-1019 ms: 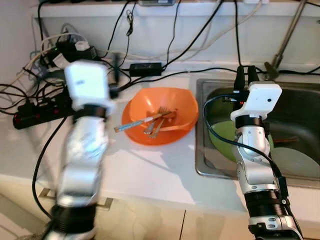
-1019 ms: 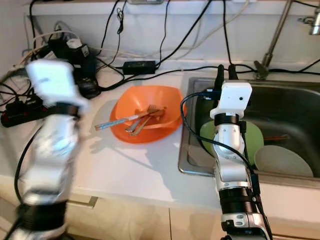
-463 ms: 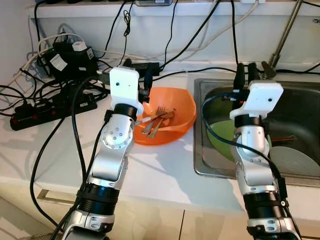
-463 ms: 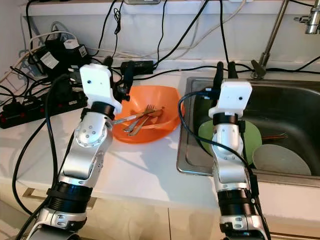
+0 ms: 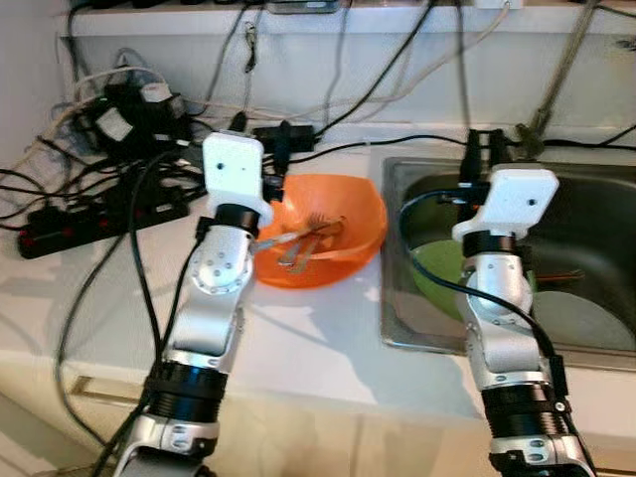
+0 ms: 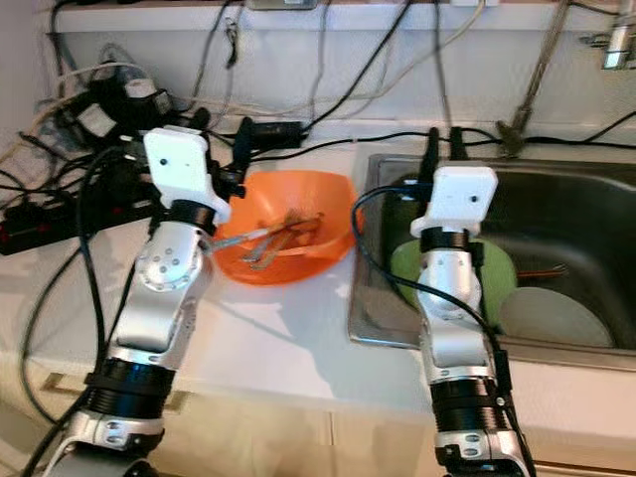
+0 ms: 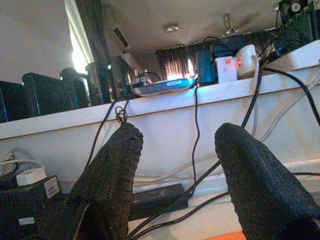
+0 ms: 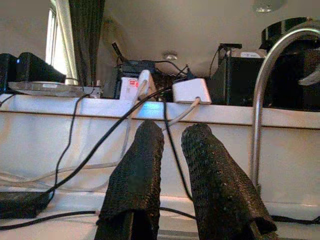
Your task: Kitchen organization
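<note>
1. Since half a second ago my left arm has drawn a little toward my left, so more of the orange bowl (image 5: 328,224) shows beside it; the bowl has not moved.
2. My left gripper (image 7: 177,165) hangs over the bowl's far left rim, fingers spread wide and holding nothing.
3. The bowl sits on the white table (image 5: 298,338), just left of the sink (image 5: 397,328).
4. The cutlery (image 5: 303,243) lies in the bowl, long axis slanting from near-left to far-right.
5. My right gripper (image 8: 170,165) is raised over the sink's far edge, fingers nearly together, holding nothing.
6. A green plate (image 6: 497,273) lies in the sink.
</note>
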Motion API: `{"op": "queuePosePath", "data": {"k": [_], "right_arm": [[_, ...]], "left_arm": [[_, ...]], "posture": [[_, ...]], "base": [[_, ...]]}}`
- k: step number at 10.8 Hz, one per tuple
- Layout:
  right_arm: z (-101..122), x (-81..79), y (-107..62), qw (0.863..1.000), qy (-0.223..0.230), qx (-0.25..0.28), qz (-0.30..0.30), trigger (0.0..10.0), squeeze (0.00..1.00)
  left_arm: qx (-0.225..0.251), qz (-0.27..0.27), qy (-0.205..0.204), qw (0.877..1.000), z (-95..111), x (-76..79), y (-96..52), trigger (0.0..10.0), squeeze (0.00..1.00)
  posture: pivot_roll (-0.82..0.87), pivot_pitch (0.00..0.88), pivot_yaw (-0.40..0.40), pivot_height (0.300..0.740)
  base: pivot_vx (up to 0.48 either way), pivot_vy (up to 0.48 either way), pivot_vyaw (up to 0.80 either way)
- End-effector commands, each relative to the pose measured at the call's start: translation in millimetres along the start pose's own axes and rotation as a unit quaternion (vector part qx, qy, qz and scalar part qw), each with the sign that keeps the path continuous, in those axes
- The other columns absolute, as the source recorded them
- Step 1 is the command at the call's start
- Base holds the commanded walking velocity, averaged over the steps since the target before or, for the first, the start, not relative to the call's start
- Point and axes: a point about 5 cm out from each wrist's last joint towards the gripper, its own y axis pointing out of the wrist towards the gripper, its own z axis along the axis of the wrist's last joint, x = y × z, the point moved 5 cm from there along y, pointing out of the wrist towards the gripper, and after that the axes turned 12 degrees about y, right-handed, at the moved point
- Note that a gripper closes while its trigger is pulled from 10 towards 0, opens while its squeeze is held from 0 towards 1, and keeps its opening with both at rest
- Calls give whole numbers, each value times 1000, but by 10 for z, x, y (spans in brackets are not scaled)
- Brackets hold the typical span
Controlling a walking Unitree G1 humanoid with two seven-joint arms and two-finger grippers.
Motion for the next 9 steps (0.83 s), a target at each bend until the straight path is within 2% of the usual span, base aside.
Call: {"op": "queuePosePath", "data": {"k": [1, 3, 9], "right_arm": [[46, 9, 16, 1000, -2, 6, -2, 10000, 0], [45, 7, 11, 1000, -2, 6, -2, 10000, 0], [31, 0, -1, 1000, 0, 3, 1, 10000, 0]], "left_arm": [[18, 3, 2, 1000, 103, 5, 56, 10000, 0], [21, 5, -2, 1000, 119, 15, 62, 10000, 0], [24, 21, -18, 999, 144, -59, 37, 10000, 0]], "posture": [[53, 0, 89, 740], [49, 0, 92, 740], [53, 0, 88, 740]], "base": [[0, -390, 0], [0, -392, 0], [0, 0, 0]]}}
